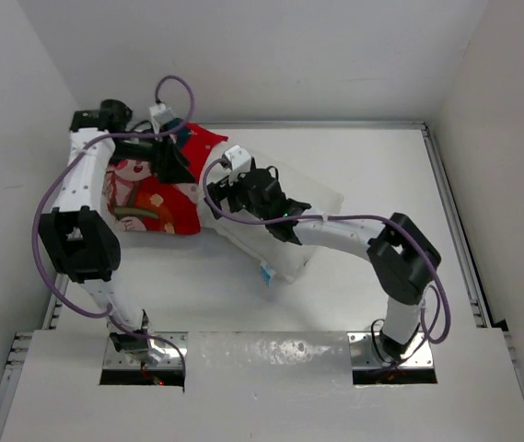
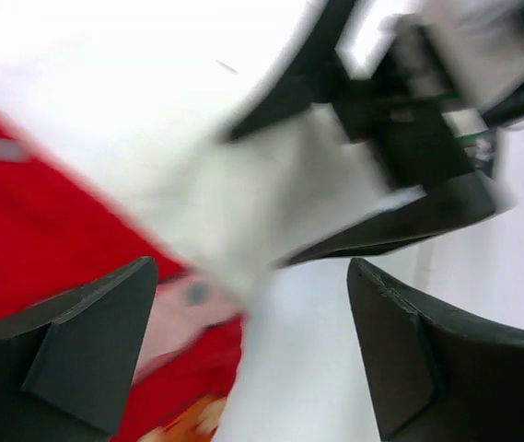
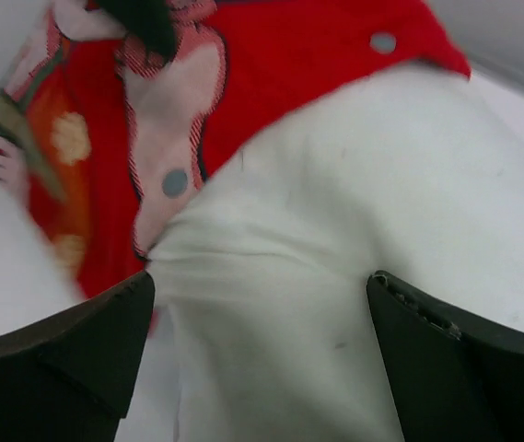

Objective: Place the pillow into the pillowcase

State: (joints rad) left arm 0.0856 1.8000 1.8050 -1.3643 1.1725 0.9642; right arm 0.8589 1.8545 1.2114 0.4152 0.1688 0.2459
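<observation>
While the pillow [image 1: 321, 204] lies mid desk [image 1: 381, 166], its left end inside the red pillowcase [image 1: 165, 198] at far left | left gripper [image 2: 250, 276] wide, holding nothing, at the case's edge | right gripper [image 3: 262, 281] wide, just above the pillow

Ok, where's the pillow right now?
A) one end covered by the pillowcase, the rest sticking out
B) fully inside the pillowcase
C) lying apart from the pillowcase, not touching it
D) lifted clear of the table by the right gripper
A: in the right wrist view the red pillowcase lies over the far end of the white pillow, whose near part is bare.
</observation>
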